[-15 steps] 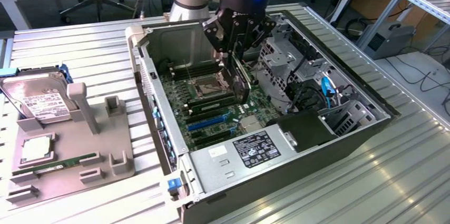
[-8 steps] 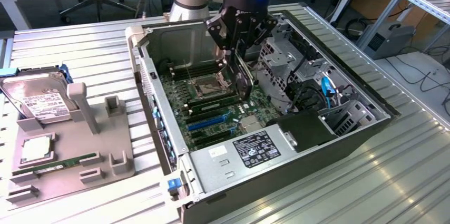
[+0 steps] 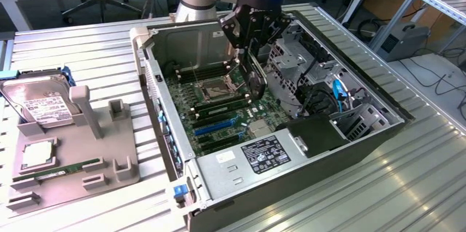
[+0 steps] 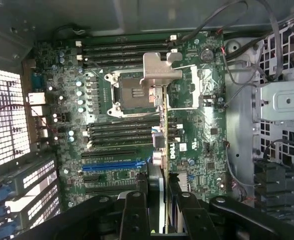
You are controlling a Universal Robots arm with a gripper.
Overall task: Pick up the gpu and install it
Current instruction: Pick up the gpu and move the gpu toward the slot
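Note:
My gripper (image 3: 248, 57) hangs inside the open computer case (image 3: 182, 183), above the motherboard (image 3: 218, 117), and is shut on the gpu (image 3: 255, 82). The gpu hangs below the fingers as a thin dark card held on edge. In the wrist view the gpu (image 4: 165, 145) is edge-on between the two black fingers (image 4: 135, 212), with its silver bracket (image 4: 159, 67) at the far end over the processor socket (image 4: 132, 92). The card hovers above the board and is seated in no slot. The blue expansion slot (image 4: 114, 165) lies beside the card's line.
A grey holder (image 3: 69, 177) at the exterior view's left carries a silver hard drive (image 3: 40, 103), a green memory stick (image 3: 65, 167) and a processor (image 3: 38, 155). Inside the case are a drive cage (image 3: 298, 63), cables (image 3: 336, 94) and a power supply (image 3: 262, 158).

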